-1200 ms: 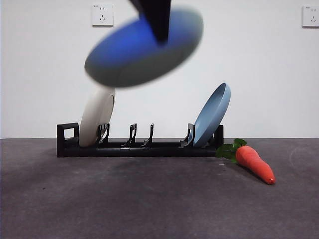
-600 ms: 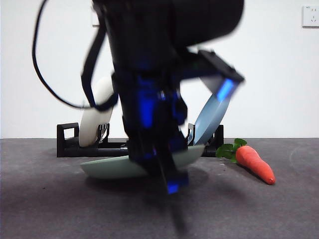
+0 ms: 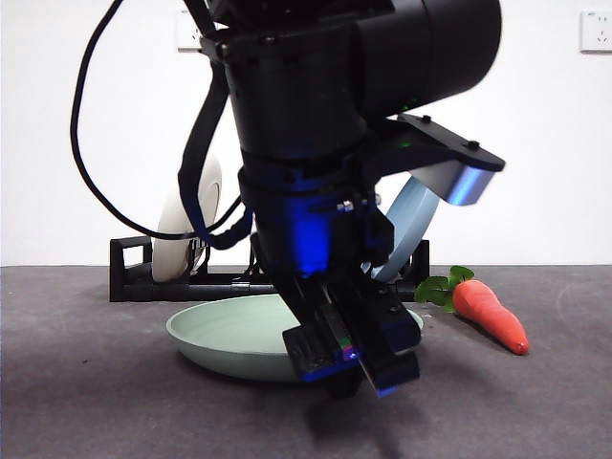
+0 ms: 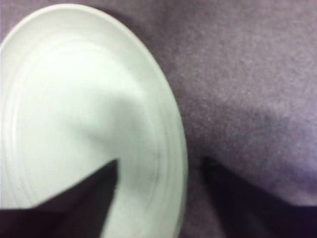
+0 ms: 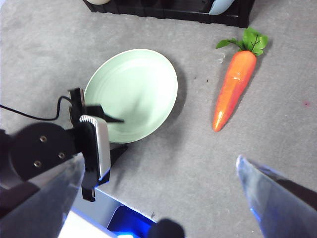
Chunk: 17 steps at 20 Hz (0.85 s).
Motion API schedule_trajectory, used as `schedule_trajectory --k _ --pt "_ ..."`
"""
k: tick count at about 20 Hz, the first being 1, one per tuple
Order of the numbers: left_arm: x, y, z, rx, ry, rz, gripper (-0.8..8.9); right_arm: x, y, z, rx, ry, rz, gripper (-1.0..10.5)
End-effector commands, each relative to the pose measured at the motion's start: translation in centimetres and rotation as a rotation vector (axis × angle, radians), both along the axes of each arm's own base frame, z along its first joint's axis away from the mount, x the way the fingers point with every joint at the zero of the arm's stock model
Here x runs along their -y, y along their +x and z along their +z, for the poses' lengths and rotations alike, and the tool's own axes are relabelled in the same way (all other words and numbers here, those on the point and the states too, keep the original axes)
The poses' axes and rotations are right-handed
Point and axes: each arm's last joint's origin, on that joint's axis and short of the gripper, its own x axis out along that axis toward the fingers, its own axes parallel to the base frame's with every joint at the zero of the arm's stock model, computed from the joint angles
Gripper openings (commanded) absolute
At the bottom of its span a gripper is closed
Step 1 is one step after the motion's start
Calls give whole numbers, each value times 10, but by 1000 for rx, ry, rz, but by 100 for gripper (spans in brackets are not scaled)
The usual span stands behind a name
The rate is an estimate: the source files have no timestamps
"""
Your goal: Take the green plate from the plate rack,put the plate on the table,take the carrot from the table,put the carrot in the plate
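Left fingers [image 4: 158, 173]: I see them spread, straddling the rim of the green plate [image 3: 234, 335].
Green plate: flat on the bench [image 3: 96, 402], one finger over its bowl, one outside.
Right fingers [image 5: 158, 173]: spread wide, high above, holding nothing.
Carrot [image 5: 233, 89]: on the bench, just beyond the right fingers, apart from the plate.

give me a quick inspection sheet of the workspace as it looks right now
surface: dark grey table, matte.
job's things: green plate lies flat on the table in front of the plate rack; carrot lies on the table beside the plate, apart from it.
clutter: cream plate and blue plate stand in the rack.
grippers: left gripper open, one jaw over the plate, one outside its rim; right gripper open, high above the table.
cables: black cable loops off the left arm.
surroundings: white wall, wall socket.
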Motion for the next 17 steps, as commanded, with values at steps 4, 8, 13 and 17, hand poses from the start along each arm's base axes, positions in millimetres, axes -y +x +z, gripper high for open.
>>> schedule_trajectory --k 4,8,13,17 --pt "-7 -11 64 26 -160 9 410 -1 6 -1 -18 4 -3 690" --pt "-30 -33 155 32 -492 -2 410 -3 27 -7 -43 0 -5 689" --pt "-97 -67 241 -25 -883 -59 409 -8 83 -23 -27 26 -38 689" --pt "-145 -88 270 20 -1018 -77 409 -16 134 -55 -63 0 -51 689"
